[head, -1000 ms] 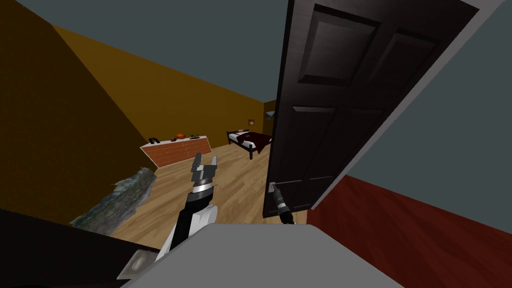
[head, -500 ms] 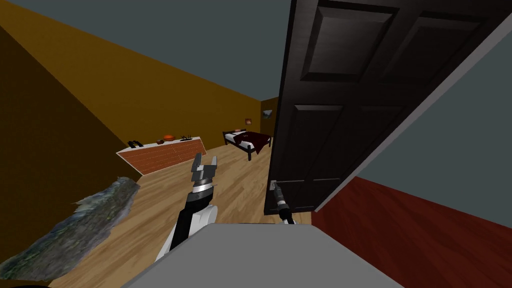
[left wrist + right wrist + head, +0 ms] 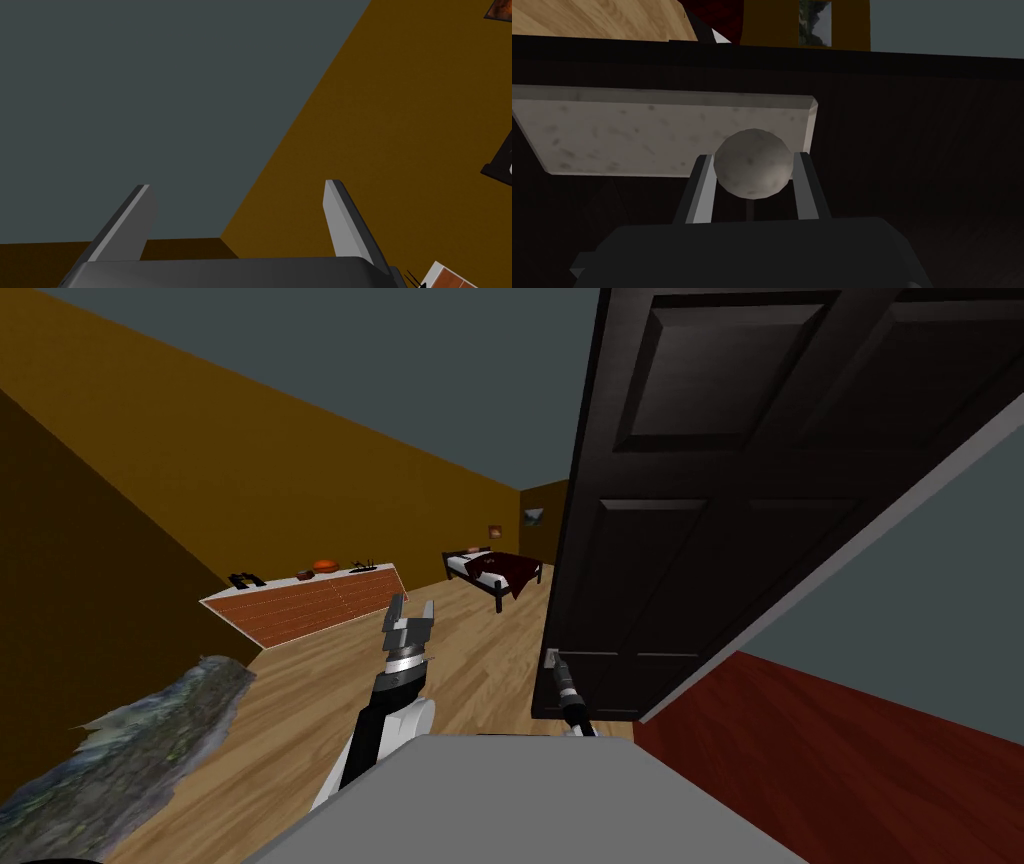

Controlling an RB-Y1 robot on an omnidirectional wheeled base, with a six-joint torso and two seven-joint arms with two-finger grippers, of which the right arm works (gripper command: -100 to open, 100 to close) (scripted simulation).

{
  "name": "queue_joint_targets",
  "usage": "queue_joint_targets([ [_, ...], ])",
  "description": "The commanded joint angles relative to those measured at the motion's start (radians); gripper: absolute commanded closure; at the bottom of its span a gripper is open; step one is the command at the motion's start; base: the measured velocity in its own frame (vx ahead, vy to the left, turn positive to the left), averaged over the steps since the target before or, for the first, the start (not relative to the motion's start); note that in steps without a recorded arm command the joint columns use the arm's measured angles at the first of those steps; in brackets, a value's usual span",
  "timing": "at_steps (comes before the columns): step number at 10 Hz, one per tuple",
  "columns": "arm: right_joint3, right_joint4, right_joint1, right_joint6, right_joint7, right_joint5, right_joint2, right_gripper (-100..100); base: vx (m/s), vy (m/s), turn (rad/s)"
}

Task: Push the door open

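Door (image 3: 720, 538) swung wider; dresser (image 3: 305, 606), bed (image 3: 495, 568) beyond.

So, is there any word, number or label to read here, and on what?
None. The dark door, its grey knob and plate carry no text; the framed pictures on the far wall are too small to tell.

The door (image 3: 700, 538) is dark, matt wood with faint grain. Between the fingers of the right gripper (image 3: 753, 159), the knob (image 3: 752, 172) and its plate (image 3: 637, 130) look dull, speckled grey.
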Motion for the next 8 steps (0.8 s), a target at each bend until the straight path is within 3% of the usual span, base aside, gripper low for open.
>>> queue_joint_targets([
  [1,-0.027,0.004,-0.008,-0.011,0.005,-0.013,-0.014,100,0.205,0.075,-0.054],
  [4,-0.061,0.011,-0.017,-0.011,0.015,-0.031,-0.004,100,0.195,0.091,-0.076],
  [7,-0.096,0.018,-0.026,-0.011,0.026,-0.05,0.032,100,0.188,0.108,-0.086],
  [8,-0.09,0.028,-0.025,-0.016,0.025,-0.046,0.022,100,0.075,0.036,-0.035],
])
